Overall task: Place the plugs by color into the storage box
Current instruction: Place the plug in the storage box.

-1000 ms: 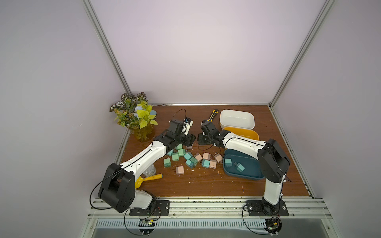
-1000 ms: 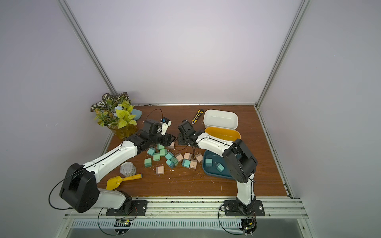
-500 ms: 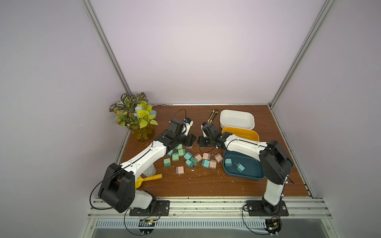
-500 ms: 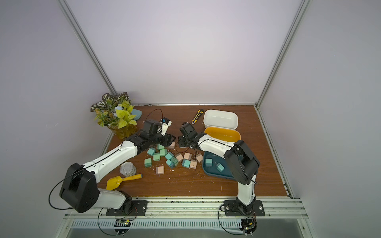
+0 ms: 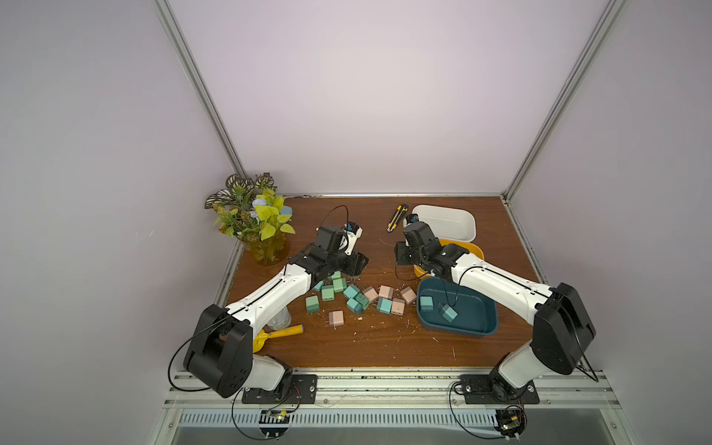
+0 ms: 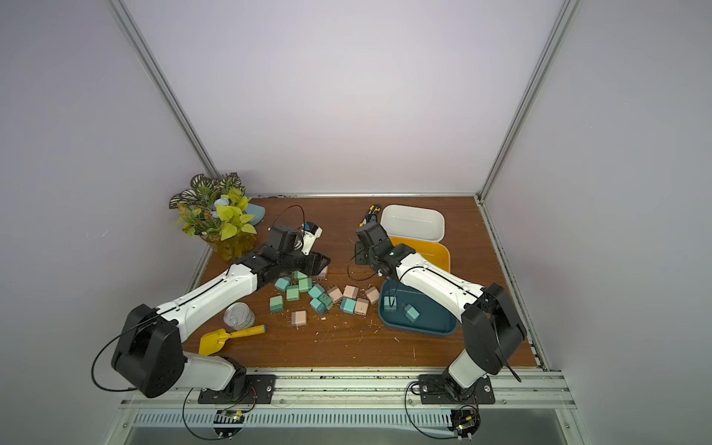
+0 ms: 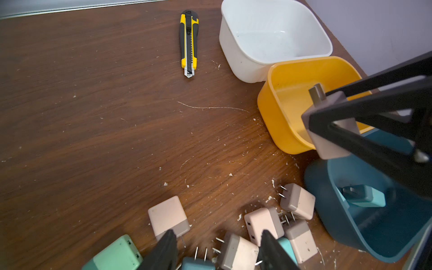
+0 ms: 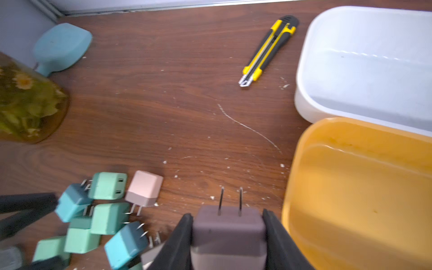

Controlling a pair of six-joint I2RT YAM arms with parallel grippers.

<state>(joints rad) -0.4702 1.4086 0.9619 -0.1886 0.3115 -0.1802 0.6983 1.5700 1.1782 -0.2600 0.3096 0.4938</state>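
Clamps a pale pink plug (image 8: pixel 228 233) in the right tool (image 8: pixel 226 216), prongs outward, just beside the rim of the yellow bin (image 8: pixel 350 187).
Hangs the left tool (image 7: pixel 217 233), jaws apart, over the loose plugs (image 5: pixel 350 291) scattered on the table (image 5: pixel 346 346) in teal, mint and pink. Shows two teal-blue plugs (image 5: pixel 425 304) lying in the dark teal bin (image 5: pixel 474 319), with the yellow bin behind it touching the white bin (image 5: pixel 443 223), near a utility knife (image 5: pixel 396 218).
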